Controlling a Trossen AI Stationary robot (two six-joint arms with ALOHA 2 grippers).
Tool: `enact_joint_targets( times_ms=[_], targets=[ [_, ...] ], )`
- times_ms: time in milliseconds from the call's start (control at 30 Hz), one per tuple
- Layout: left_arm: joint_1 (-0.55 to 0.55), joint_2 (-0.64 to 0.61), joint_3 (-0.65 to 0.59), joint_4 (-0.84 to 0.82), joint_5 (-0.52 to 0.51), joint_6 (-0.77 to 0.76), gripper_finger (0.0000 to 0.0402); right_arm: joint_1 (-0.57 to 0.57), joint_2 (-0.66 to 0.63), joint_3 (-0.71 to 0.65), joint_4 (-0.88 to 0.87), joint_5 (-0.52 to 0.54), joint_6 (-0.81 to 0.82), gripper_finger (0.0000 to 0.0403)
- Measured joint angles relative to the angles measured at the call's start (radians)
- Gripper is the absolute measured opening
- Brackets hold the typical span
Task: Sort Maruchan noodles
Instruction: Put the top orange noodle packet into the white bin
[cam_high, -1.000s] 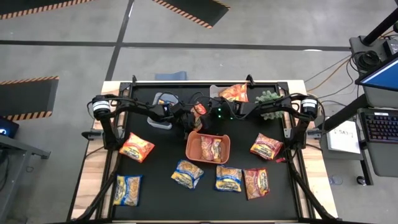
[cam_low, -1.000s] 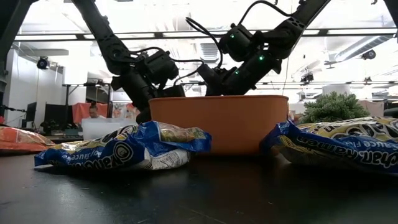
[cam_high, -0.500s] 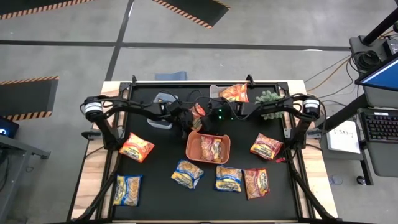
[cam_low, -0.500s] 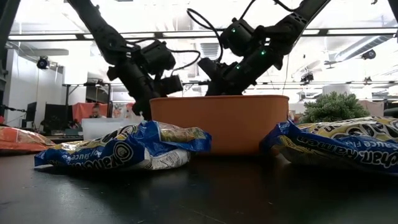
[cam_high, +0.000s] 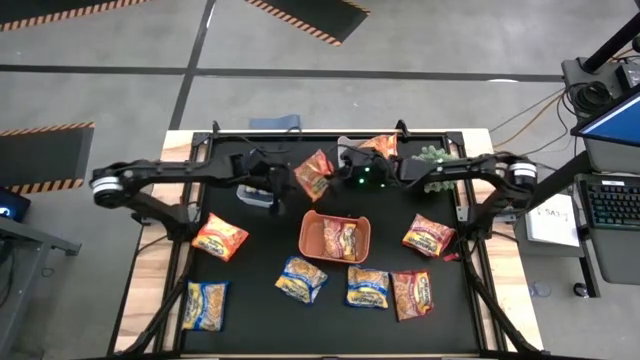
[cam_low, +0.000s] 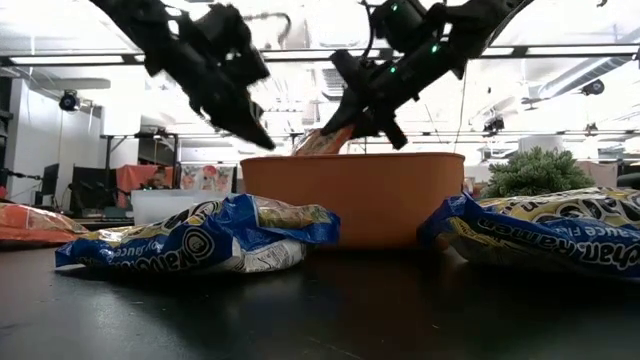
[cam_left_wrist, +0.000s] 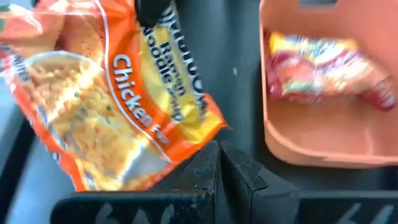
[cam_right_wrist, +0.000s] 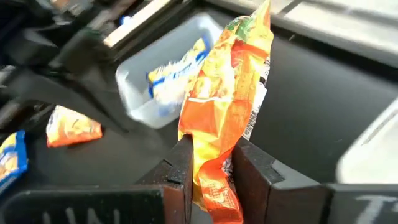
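Observation:
An orange noodle packet (cam_high: 313, 175) is held above the table, between a clear bin (cam_high: 258, 190) and an orange bin (cam_high: 335, 237). My right gripper (cam_high: 331, 172) is shut on it; the hold shows in the right wrist view (cam_right_wrist: 211, 165). My left gripper (cam_high: 283, 183) is shut and stands just left of the packet, apart from it in the low view (cam_low: 268, 142). Red packets (cam_left_wrist: 323, 65) lie in the orange bin. A blue packet (cam_right_wrist: 168, 71) lies in the clear bin. Loose packets lie flat on the table: orange (cam_high: 220, 238), blue (cam_high: 300, 278), red (cam_high: 412, 293). My right gripper pinches the orange packet's end (cam_right_wrist: 211, 177) between its two fingers. The fingers come from the table's right, slanting down. The packet reaches on past the fingertips toward the left arm, crumpled and lifted clear of the table and bins.
A white bin (cam_high: 347, 147) with an orange packet (cam_high: 378, 148) and a small green plant (cam_high: 432, 158) stand at the far edge. More packets lie at the near left (cam_high: 205, 303), near middle (cam_high: 367, 287) and right (cam_high: 428, 235).
Both grippers have risen from beside the orange bin's far rim. My left gripper has drawn back toward the table's left, away from the orange packet. My right gripper has kept the packet, which is now lifted higher and shows more of its face.

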Motion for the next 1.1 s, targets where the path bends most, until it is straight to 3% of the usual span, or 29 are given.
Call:
enact_joint_targets(
  times_ms=[233, 500, 1100],
  targets=[
    [0.000, -0.109, -0.003, 0.000, 0.001, 0.000, 0.0000, -0.020, -0.167, 0.000, -0.174, 0.188, -0.048, 0.0072],
    [0.000, -0.108, -0.003, 0.014, 0.001, 0.005, 0.0000, -0.056, -0.294, -0.011, -0.448, 0.459, 0.009, 0.0072],
    [0.000, -0.059, -0.005, 0.030, 0.001, 0.015, 0.0000, -0.064, -0.113, -0.028, -0.431, 0.497, 0.105, 0.0072]
  ],
)
